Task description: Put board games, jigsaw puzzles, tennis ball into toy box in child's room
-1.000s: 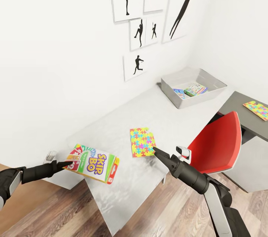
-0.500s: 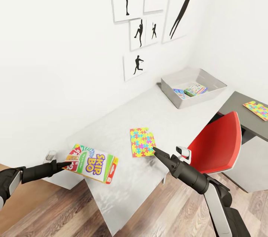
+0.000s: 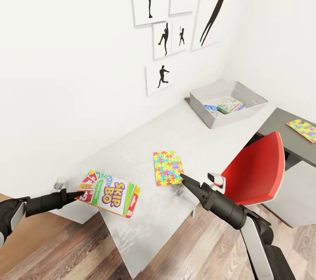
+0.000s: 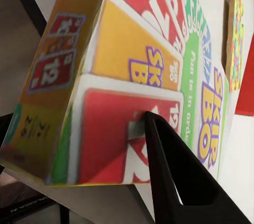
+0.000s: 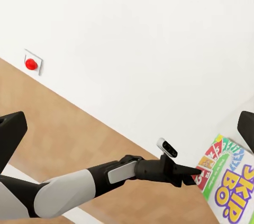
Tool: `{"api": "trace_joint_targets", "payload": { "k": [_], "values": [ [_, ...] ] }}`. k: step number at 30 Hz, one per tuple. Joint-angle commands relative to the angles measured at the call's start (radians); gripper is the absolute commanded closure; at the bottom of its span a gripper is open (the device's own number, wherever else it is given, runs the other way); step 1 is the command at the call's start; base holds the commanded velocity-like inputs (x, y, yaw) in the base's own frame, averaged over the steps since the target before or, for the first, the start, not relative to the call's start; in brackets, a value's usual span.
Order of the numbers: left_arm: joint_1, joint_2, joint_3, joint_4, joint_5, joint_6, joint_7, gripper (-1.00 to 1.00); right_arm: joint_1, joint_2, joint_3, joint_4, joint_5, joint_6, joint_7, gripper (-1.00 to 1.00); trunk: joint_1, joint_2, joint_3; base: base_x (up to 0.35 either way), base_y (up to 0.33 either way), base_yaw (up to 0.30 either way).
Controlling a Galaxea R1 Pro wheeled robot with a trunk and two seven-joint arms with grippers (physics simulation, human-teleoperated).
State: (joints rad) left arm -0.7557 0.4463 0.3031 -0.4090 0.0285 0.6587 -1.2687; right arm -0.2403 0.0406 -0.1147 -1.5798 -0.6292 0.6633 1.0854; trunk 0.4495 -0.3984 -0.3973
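My left gripper (image 3: 82,192) is shut on the end of a Skip-Bo board game (image 3: 109,194), held tilted over the near-left end of the white table (image 3: 140,143); one black finger (image 4: 169,171) presses its printed face. A jigsaw puzzle (image 3: 167,168) lies flat mid-table, and my right gripper (image 3: 182,178) is open just off its near-right corner. The grey toy box (image 3: 206,115) stands at the far end with board games (image 3: 230,105) inside. A second puzzle (image 3: 303,129) lies on the dark desk to the right. The tennis ball and bed are out of view.
A red chair (image 3: 259,170) stands against the table's right side, close to my right arm. Black silhouette pictures (image 3: 164,38) hang on the white wall behind. A red wall button (image 5: 30,64) sits low on the wall above the wood floor (image 3: 197,249).
The Skip-Bo box has rocked slightly in my left gripper. The right arm and everything else are as before.
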Motion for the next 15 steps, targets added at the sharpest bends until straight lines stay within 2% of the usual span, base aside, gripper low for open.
{"api": "trace_joint_targets", "payload": {
  "k": [1, 10, 12, 15],
  "values": [
    [-0.001, 0.0, -0.001, 0.0, -0.002, 0.004, -0.004, 1.0, -0.001, 0.001, -0.002, 0.0, -0.003, 0.007, 0.002, -1.0, 0.001, -0.002, -0.002, 0.0, 0.0, 0.0],
    [-0.001, 0.001, 0.0, -0.007, -0.001, 0.009, -0.013, 1.0, -0.001, 0.001, -0.002, 0.0, -0.003, 0.007, 0.001, -1.0, 0.001, -0.002, -0.002, 0.0, 0.0, 0.0],
    [-0.001, 0.001, 0.0, -0.008, -0.001, 0.011, -0.03, 1.0, -0.001, 0.001, -0.002, 0.0, -0.003, 0.007, 0.0, -1.0, 0.001, -0.002, -0.002, 0.0, 0.0, 0.0],
    [-0.001, 0.002, -0.001, -0.009, -0.001, 0.015, -0.113, 1.0, -0.001, 0.001, -0.002, 0.0, -0.002, 0.007, -0.001, -1.0, 0.001, -0.002, -0.002, 0.0, 0.0, 0.0]
  ]
}}
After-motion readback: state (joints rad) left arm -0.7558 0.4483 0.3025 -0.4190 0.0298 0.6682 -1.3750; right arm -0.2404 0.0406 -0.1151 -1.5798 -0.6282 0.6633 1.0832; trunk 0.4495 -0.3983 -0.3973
